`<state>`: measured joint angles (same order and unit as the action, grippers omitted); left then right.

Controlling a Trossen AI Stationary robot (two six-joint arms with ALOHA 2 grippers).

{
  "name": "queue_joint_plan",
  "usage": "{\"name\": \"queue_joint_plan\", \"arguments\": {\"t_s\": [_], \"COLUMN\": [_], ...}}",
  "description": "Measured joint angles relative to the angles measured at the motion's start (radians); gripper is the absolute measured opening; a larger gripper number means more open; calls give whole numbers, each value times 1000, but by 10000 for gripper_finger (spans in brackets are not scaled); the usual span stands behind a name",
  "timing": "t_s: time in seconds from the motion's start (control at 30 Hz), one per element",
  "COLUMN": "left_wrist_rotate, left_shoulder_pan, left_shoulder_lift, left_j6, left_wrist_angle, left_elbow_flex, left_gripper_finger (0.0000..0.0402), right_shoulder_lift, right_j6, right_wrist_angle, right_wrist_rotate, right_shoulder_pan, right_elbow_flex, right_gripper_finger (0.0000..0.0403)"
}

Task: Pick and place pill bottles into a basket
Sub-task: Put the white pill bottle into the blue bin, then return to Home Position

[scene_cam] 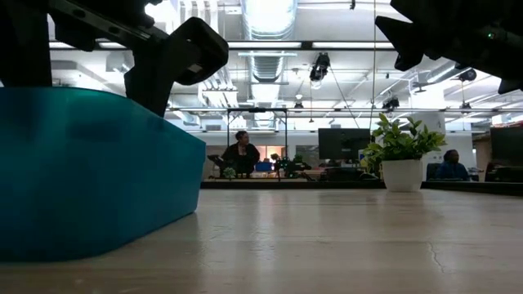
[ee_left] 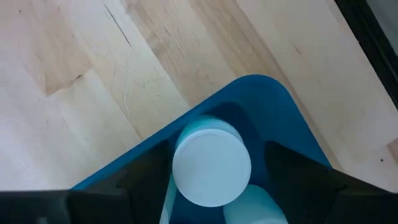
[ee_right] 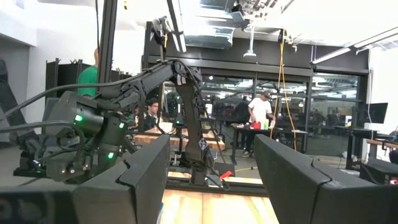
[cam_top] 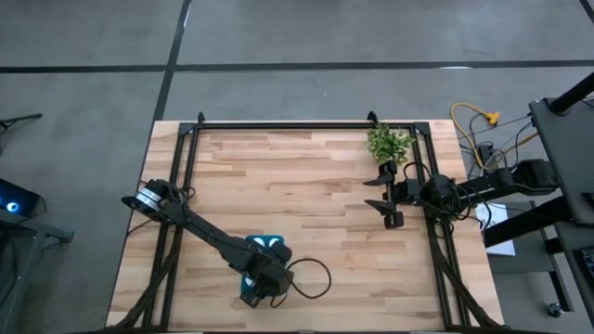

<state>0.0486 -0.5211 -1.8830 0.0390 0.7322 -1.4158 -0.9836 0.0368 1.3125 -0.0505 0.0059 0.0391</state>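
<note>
Teal basket sits near counter front edge; left pincer released over a pill bottle inside. Right pincer released, idle beside plant.

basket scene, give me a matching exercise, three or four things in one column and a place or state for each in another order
Things:
1. basket
2. plant
3. right gripper
4. pill bottle

Places or states:
A. between the left gripper's fingers, inside the teal bin
B. open, near the table's right edge
C. far right corner of the table
D. near edge of the table, under the left arm

Pairs: 1-D, 2-C, 3-B, 4-A
</note>
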Motion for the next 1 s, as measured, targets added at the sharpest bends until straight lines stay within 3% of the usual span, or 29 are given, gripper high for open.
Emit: {"name": "queue_joint_plan", "arguments": {"t_s": [0.37,0.53,0.8,1.0], "left_wrist_rotate": [-4,-99,-282,-338], "left_shoulder_pan": [0,-4,-13,-13], "left_shoulder_lift": [62,149,314,481], "left_j6": [-7,2,53,102], "left_wrist_angle": [11,21,16,-108], "left_elbow_flex": [-35,-35,-5,131], "left_gripper_finger": [241,242,242,242], "right_shoulder_lift": [0,10,117,330], "right_j6": [22,41,77,76], "right_wrist_angle": [2,62,37,-204], "right_wrist_rotate": [-2,-16,-59,-58], "right_shoulder_pan": [0,0,0,-14], "right_elbow_flex": [0,-1,-31,-29], "right_gripper_finger": [212,158,20,9]}}
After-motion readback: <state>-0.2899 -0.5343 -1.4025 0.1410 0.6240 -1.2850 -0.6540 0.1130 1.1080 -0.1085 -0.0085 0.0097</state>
